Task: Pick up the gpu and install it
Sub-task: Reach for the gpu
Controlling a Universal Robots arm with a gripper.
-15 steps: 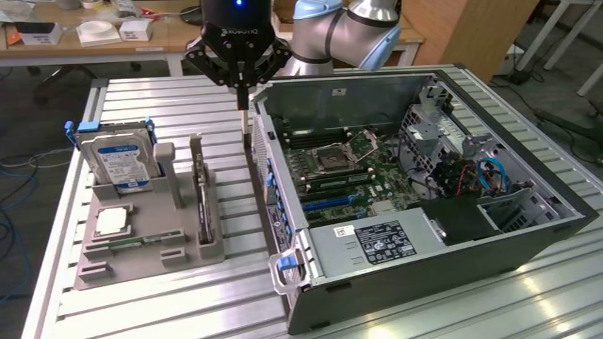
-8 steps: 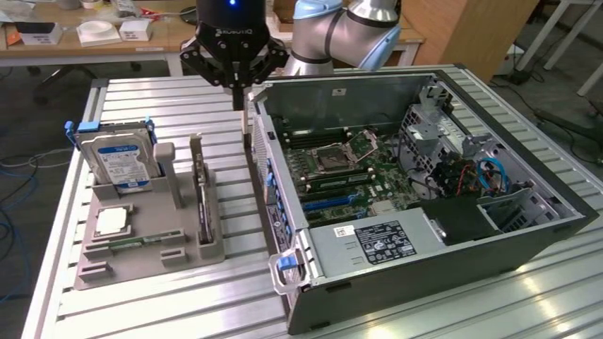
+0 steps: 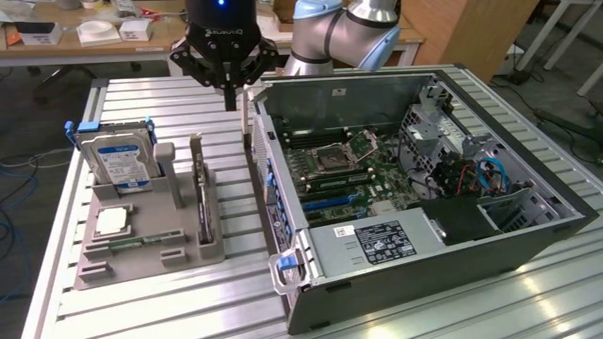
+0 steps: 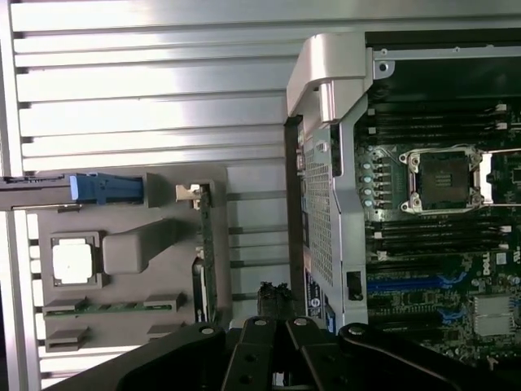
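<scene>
Where the slatted aluminium surface reaches the exterior view's left, a grey moulded plastic holder tray lies flat on it. At the tray's far left corner a silver hard drive with a blue-and-white label stands upright in a blue-tabbed frame. Nearer the camera, a small square silver CPU chip rests in its pocket. Just in front of the chip, a narrow green memory stick lies flat in a groove. Along the tray's right-hand edge the gpu, a thin green circuit-board card, stands on its long edge in a slot. The wrist view shows it as a slim green strip with its silver metal bracket at one end. The black claw hangs from the silver-and-blue robot arm, up above the gpu and well clear of it. It is closed, its fingers pressed together with nothing between them. In the wrist view its tips sit over the bare strip between the tray and the open dark-grey computer case. Inside the case lie a green motherboard with a metal-framed processor socket, a grey power supply box and, furthest right, looped blue cables.
</scene>
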